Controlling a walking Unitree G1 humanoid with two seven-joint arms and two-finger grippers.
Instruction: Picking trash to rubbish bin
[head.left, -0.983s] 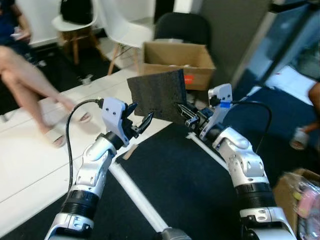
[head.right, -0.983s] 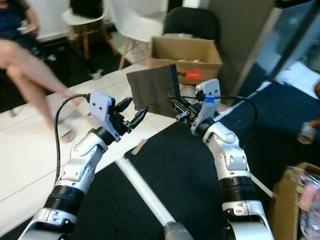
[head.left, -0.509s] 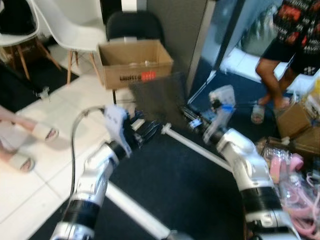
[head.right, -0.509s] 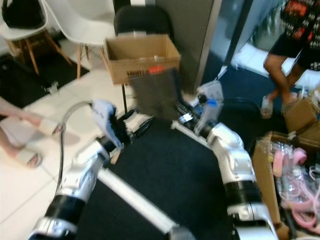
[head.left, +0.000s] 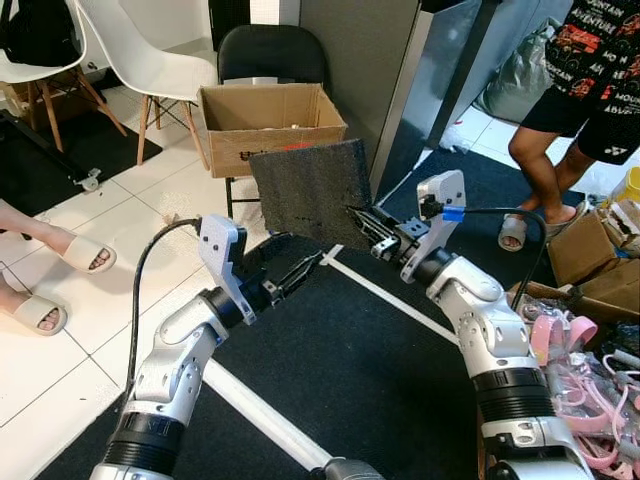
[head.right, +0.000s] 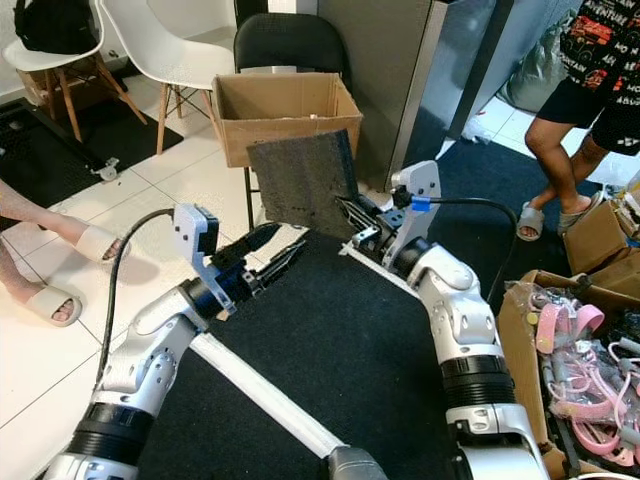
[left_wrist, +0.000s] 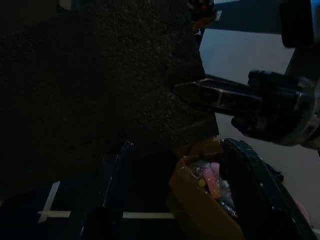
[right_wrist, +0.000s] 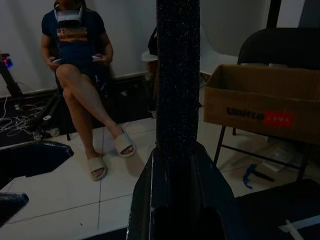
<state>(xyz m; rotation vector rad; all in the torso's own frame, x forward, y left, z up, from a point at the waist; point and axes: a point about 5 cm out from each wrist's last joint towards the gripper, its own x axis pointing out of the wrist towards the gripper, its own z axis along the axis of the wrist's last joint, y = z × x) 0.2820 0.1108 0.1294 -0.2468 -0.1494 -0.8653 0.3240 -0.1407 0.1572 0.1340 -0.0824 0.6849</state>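
Our right tool (head.left: 362, 220) pinched the dark grey square carpet piece (head.left: 310, 190) upright by its edge, near the far brown cardboard box (head.left: 270, 122); our left tool (head.left: 300, 272) stood open below it. That thin edge grip could slip, we judged.

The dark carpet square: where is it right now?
In the head views the dark carpet square is held upright, clamped at its lower right edge by the right gripper, in front of the cardboard box and above the open left gripper.

Carpet square (head.left: 310, 192): hiding part of the folding chair's legs (head.left: 230, 195) behind it. Standing person (head.left: 585, 80): being cut off above the torso by the frame edge. Seated person's legs (head.left: 40, 260): running off the left edge. Left wrist view: staying too dark for detail.
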